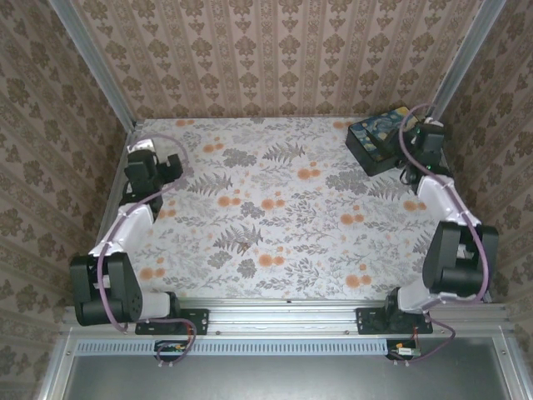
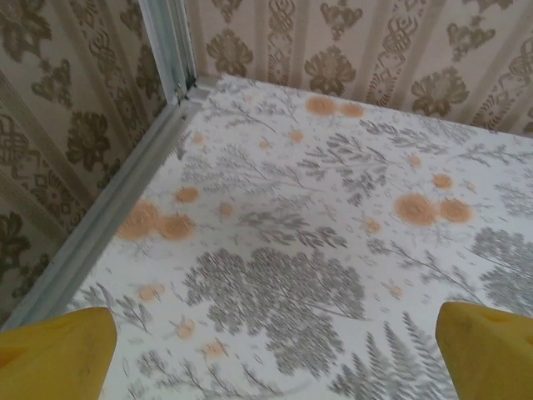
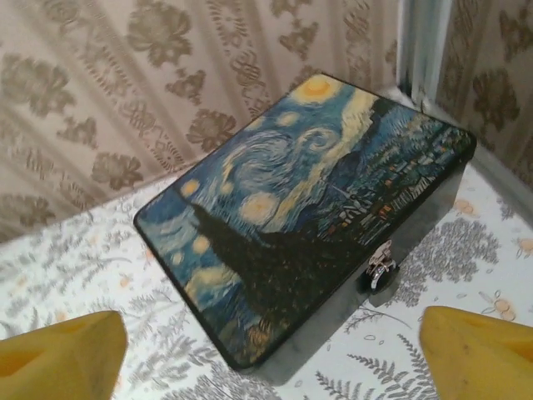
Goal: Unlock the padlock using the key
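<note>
Right gripper wide, empty, near box at far right. Left gripper wide, empty, far left. Padlock looks like small shiny lump on box front. You hold no key; nothing done yet.

The floral table carries a black-sided box (swirly painted lid) far right.

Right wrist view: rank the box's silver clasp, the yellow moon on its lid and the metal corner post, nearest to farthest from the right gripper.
1. silver clasp, on the box's near side wall, right of centre.
2. yellow moon, at the lid's far corner.
3. metal corner post, behind the box, upper right.
</note>
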{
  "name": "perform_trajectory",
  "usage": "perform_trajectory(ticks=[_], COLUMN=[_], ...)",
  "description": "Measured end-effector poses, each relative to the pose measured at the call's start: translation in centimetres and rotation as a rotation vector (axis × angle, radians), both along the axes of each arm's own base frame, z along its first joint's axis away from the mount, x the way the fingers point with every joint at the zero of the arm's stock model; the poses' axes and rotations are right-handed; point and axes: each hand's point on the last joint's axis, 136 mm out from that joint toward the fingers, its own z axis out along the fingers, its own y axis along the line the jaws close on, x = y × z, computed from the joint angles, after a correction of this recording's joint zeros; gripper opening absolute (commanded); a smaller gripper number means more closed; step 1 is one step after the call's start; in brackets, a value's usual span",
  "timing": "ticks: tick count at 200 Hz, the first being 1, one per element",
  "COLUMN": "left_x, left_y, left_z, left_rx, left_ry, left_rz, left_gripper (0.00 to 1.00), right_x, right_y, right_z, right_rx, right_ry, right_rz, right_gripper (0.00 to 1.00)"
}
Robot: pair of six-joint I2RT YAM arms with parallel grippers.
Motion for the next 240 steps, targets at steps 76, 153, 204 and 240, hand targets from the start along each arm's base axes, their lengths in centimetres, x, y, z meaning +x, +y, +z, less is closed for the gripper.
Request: perform_trajectory(ticks=[76, 153, 204, 240], left_x=[-4.8, -5.8, -5.9, -6.1], left_y=[-9.1, -11.4, -11.4, -11.2], left_z=[-0.4, 0.6, 1.6, 1.6], left_rx=[-0.002, 0.046, 0.108, 0.128], left_ry=[0.165, 0.209, 0.213, 0.218], left_rz=[-0.185, -0.265, -0.292, -0.295], left_gripper=[1.00, 1.00, 1.00, 1.00], right_x=[2.8, 5.7, 6.0, 5.9], right_y=[-0.2, 1.0, 2.7, 7.2], right_z=[-9.3, -11.3, -11.0, -11.1], right_rx=[0.339, 0.489, 0.512, 0.507], right_ry=[0.221, 0.210, 0.213, 0.241], right_rz=[-0.042, -0.041, 0.014, 0.126], right_gripper=[0.85, 0.68, 0.56, 0.54])
